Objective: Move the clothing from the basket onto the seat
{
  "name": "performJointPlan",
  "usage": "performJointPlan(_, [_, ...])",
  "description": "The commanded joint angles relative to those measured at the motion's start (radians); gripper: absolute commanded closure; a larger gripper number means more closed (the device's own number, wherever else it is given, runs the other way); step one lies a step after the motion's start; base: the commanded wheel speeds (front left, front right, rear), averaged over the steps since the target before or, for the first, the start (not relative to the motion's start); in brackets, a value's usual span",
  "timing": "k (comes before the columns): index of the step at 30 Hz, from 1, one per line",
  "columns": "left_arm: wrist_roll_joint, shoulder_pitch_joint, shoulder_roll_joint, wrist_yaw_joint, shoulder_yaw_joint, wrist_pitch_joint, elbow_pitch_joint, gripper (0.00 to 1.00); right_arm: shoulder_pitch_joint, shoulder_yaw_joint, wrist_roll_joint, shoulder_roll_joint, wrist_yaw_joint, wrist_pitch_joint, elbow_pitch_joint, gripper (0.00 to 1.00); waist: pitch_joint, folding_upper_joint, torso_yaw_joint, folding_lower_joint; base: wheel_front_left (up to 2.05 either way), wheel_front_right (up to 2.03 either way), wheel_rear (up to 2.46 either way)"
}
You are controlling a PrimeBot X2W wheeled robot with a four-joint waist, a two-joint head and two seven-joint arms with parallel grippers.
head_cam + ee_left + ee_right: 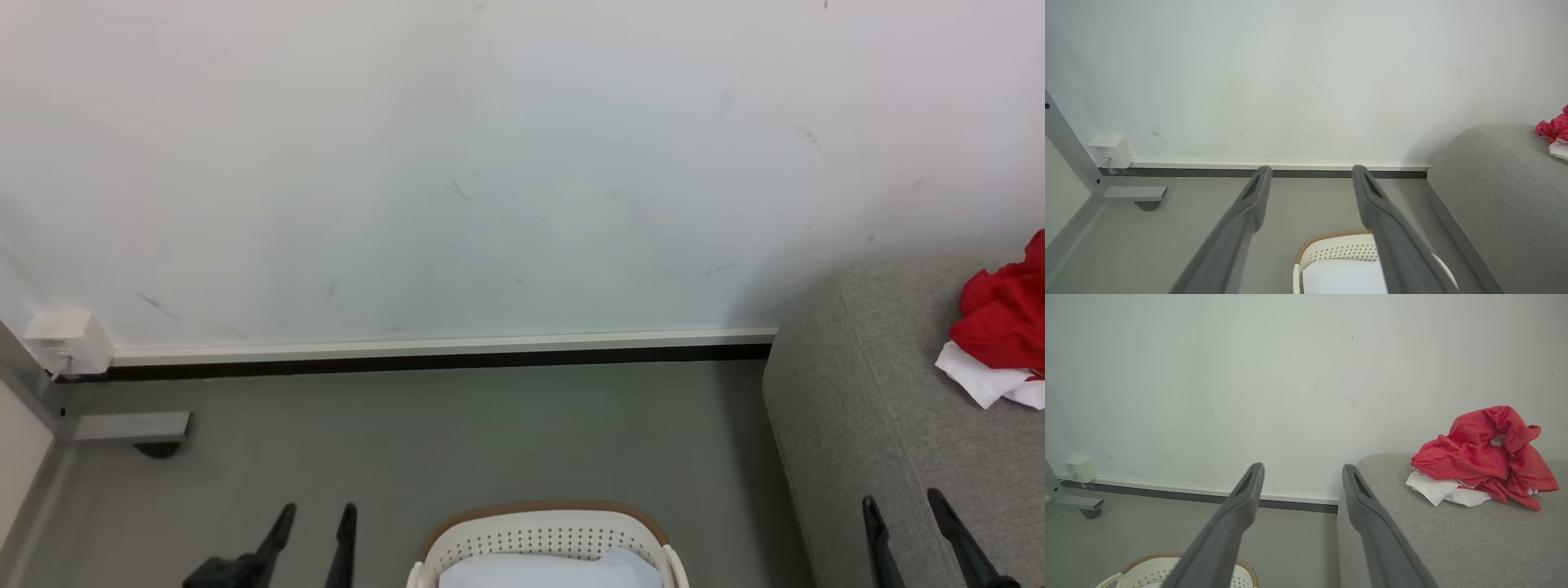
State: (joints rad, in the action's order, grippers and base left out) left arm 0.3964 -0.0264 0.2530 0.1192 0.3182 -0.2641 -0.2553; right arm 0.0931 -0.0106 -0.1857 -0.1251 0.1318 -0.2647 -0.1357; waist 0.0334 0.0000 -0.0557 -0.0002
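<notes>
Left gripper (318, 513): lower left of the head view, over grey floor (457, 433), its two dark fingers spread wide and holding nothing.
Right gripper (902, 500): lower right of the head view, in front of the seat, fingers likewise wide apart and empty.
Clothing (1486, 457): a crumpled red heap with white fabric showing beneath it, lying on top of the seat at the right edge of the frame, well apart from both grippers.
Seat (865, 425): grey upholstery with a rounded corner, filling the lower right and standing against the wall (490, 163).
Basket (543, 535): bottom centre of the head view, on the floor between the two grippers, brown rim and perforated white side showing.
Inside the basket: a pale cloth (547, 572), cut off by the bottom edge.
Left edge: a small white box (65, 339) on the skirting, beside a grey metal frame foot (131, 427).
</notes>
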Motion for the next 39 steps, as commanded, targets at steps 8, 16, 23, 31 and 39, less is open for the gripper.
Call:
performJointPlan(8, [-0.124, 0.056, -0.081, -0.094, -0.198, 0.0, -0.031, 0.0, 0.024, 0.026, -0.029, 0.013, -0.002, 0.001, -0.008, 0.0, -0.009, 0.0, 0.003, 0.0002, 0.0, 0.0, 0.0])
performJointPlan(16, [-0.209, 0.063, -0.149, -0.168, -0.312, 0.0, -0.039, 0.0, 0.022, 0.036, -0.035, 0.007, -0.002, 0.001, -0.025, 0.0, -0.007, 0.0, 0.008, 0.0002, 0.0, 0.0, 0.0])
performJointPlan(23, [-0.251, 0.063, -0.179, -0.206, -0.353, 0.0, -0.045, 0.0, 0.022, 0.04, -0.035, 0.011, -0.002, 0.001, -0.029, 0.0, -0.008, 0.0, 0.006, 0.0002, 0.0, 0.0, 0.0])
performJointPlan(31, [-0.275, 0.047, -0.194, -0.227, -0.375, 0.0, -0.058, 0.0, 0.017, 0.035, -0.036, 0.006, -0.002, 0.001, -0.032, 0.0, -0.011, 0.0, 0.01, 0.0002, 0.0, 0.0, 0.0])
performJointPlan(39, [-0.273, 0.048, -0.201, -0.233, -0.39, 0.0, -0.054, 1.0, 0.011, 0.026, -0.035, 0.009, 0.0, 0.0, -0.029, 1.0, -0.007, 0.0, 0.017, 0.0002, 0.0, 0.0, 0.0])
